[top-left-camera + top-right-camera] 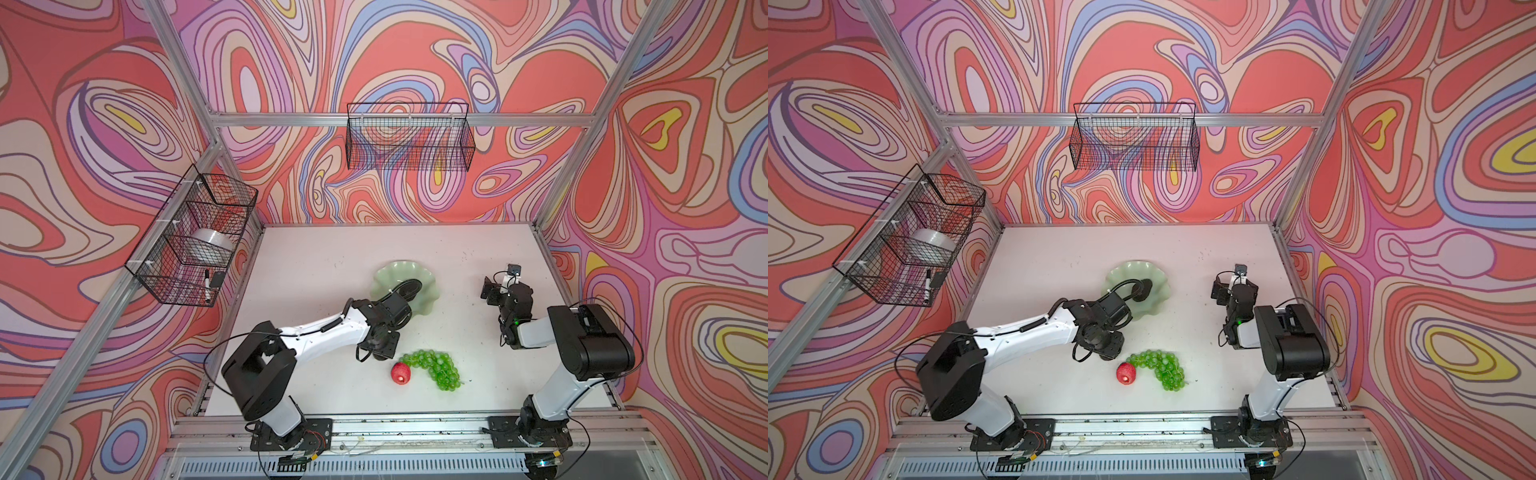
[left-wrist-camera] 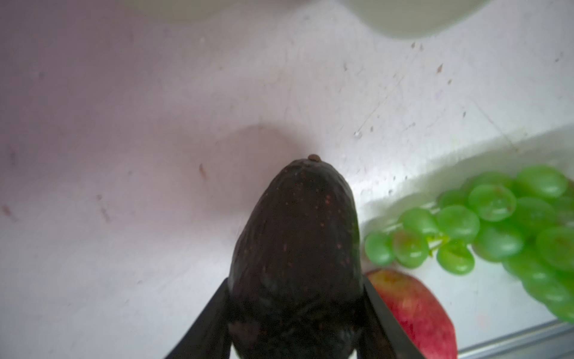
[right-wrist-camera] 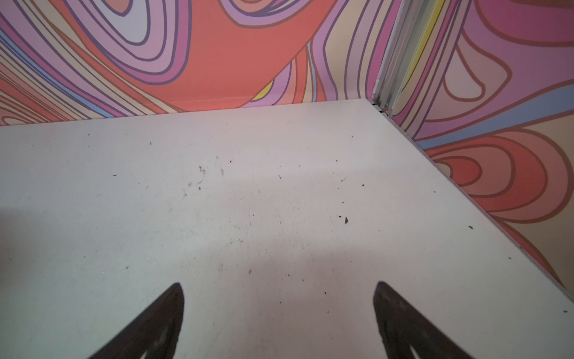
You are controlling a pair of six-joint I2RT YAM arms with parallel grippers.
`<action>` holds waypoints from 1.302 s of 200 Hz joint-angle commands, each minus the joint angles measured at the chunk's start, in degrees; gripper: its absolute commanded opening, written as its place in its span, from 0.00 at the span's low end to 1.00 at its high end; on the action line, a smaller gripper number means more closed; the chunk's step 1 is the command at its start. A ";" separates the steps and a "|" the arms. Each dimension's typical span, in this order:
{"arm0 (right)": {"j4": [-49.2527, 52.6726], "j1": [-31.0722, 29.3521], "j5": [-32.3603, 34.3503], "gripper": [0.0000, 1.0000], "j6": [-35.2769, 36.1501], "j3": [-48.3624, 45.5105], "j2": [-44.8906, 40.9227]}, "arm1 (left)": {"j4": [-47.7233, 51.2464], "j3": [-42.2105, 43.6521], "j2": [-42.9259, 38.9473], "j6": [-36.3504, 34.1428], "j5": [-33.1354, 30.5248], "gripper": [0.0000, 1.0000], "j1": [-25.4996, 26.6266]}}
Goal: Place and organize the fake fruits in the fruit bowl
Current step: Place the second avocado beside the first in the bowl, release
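Tabletop (image 2: 124, 130): left tool (image 2: 295, 279) snug around avocado (image 2: 295, 223)

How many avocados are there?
2. One avocado is clamped in the left pincer; a second avocado, partly behind a cable, lies in the bowl. I see no others.

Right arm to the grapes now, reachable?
Probably yes: the right end effector is open, empty, with nothing between it and the grapes. The left end effector, holding an avocado, crowds only their other end.
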State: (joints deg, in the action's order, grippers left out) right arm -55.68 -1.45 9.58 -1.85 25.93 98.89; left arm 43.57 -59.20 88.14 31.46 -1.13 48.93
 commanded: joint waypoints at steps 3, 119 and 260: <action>-0.04 0.23 0.17 0.98 -0.31 0.64 -0.63 | 7.45 -0.79 -9.83 -0.71 -4.43 0.46 -0.01; -0.11 0.22 0.20 0.98 -0.30 0.58 -0.63 | -5.02 -26.07 11.05 -6.24 -4.83 0.47 -10.12; -0.10 0.22 0.15 0.98 -0.32 0.52 -0.63 | -8.88 -32.20 27.94 -2.23 -5.75 0.48 -13.51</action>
State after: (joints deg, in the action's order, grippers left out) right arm -55.70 -1.45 9.61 -1.83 25.93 98.89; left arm 34.83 -89.89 113.93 27.42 -6.09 35.99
